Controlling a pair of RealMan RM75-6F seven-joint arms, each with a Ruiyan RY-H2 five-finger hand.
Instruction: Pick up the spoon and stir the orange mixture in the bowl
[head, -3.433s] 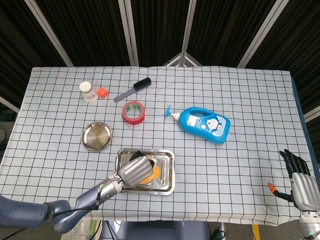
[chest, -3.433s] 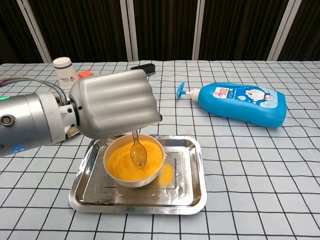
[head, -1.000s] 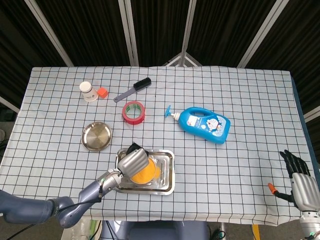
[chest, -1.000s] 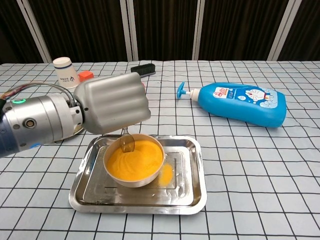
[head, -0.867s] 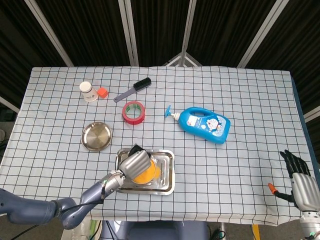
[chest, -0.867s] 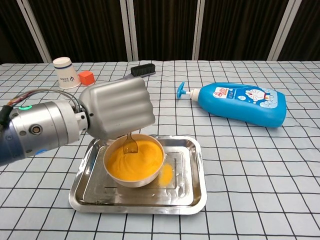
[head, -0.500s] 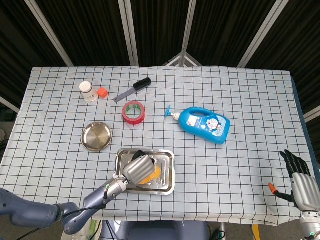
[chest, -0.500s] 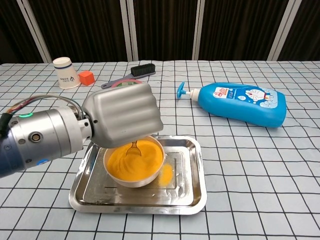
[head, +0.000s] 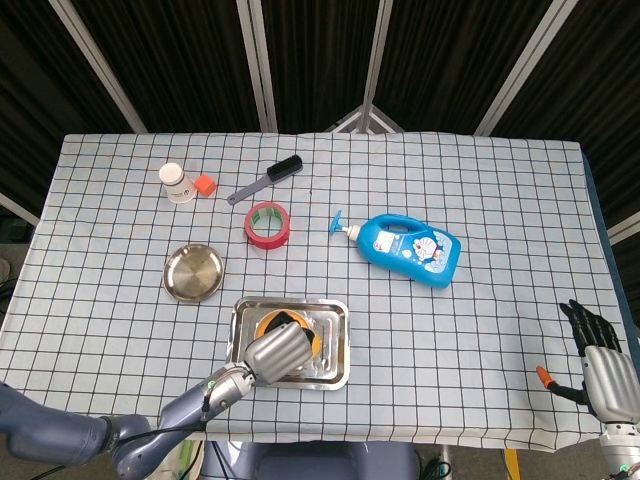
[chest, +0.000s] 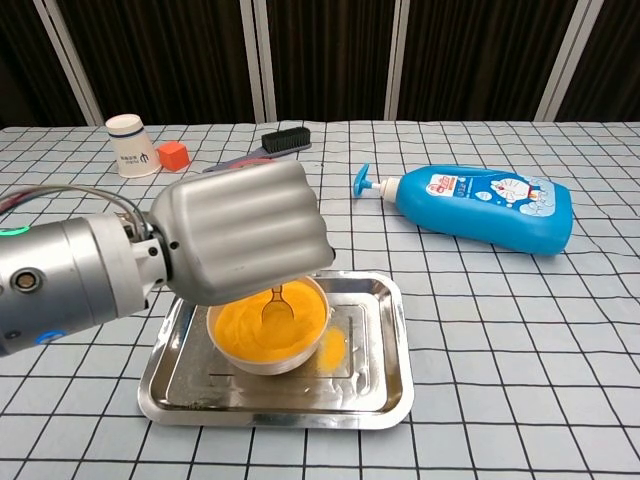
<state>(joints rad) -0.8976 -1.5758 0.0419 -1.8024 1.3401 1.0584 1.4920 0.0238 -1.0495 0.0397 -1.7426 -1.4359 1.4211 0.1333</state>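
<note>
I count one bowl (chest: 268, 335) in one tray (chest: 385, 375). My left hand (chest: 240, 238) grasps one spoon (chest: 274, 306), hiding its handle; its tip dips in the orange mixture (chest: 295, 325). My right hand (head: 603, 371) hangs released.

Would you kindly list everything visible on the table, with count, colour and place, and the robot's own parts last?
bowl: one, white, holding orange mixture, inside the tray.
spoon: one, amber translucent, its tip in the mixture.
tray: one, steel, near the table's front edge.
round dish: one, steel, left of the tray.
tape roll: one, red with green inside, centre.
bottle: one, blue pump bottle, lying on its side, right of centre.
brush: one, black bristles, grey handle, far side.
cup: one, white, far left.
block: one, orange, beside the cup.
tablecloth: one, white with black grid.
left hand: silver, holds the spoon over the bowl.
right hand: black fingers, at the front right edge, holding nothing.
</note>
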